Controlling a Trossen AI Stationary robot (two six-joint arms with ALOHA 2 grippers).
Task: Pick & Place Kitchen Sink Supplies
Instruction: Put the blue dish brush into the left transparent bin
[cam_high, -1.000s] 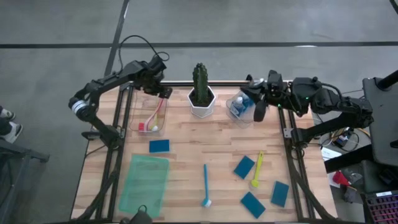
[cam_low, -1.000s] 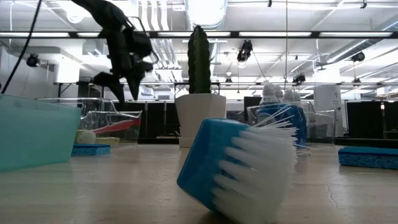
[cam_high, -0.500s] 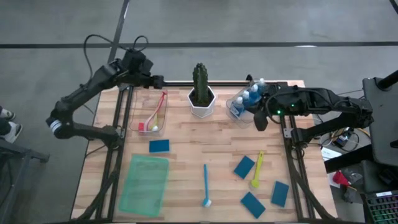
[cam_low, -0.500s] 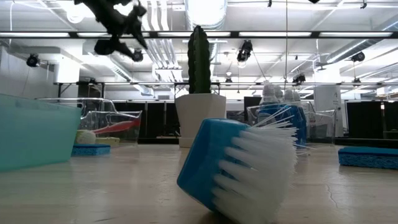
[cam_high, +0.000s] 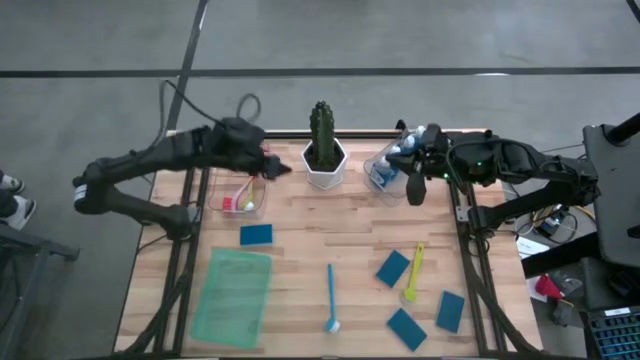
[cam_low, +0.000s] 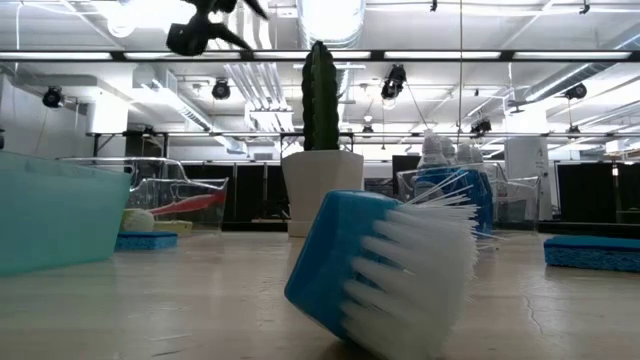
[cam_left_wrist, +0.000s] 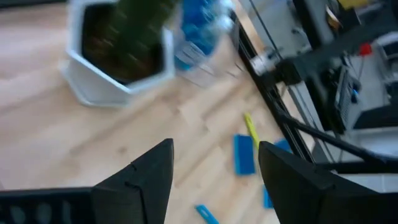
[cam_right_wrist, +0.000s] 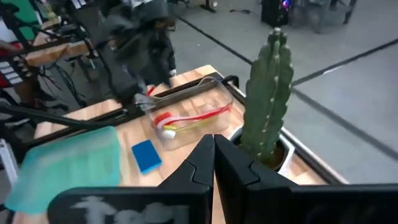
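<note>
My left gripper (cam_high: 272, 168) (cam_left_wrist: 214, 146) hangs open and empty, high above the table between the clear brush bin (cam_high: 240, 190) and the cactus (cam_high: 321, 130). The bin holds a pink brush (cam_right_wrist: 189, 115) and a yellow one. My right gripper (cam_high: 415, 186) (cam_right_wrist: 213, 140) is shut on nothing beside the clear container of blue bottles (cam_high: 386, 168). A blue brush (cam_high: 330, 296) and a lime brush (cam_high: 413, 270) lie flat on the table. Several teal sponges lie flat too, one (cam_high: 256, 234) near the bin and others (cam_high: 392, 267) at the near right.
The translucent green tray (cam_high: 232, 296) lies at the near left. The white cactus pot (cam_high: 324, 165) stands at the far middle, between the two clear containers. Bare wood shows in the table's middle. In the low view the blue brush head (cam_low: 380, 270) fills the foreground.
My left gripper has risen from just over the brush bin, swung out past the table's far edge, then come back toward the cactus, staying high. The pink brush stays in the bin. My right gripper has stayed by the bottle container with little shift.
</note>
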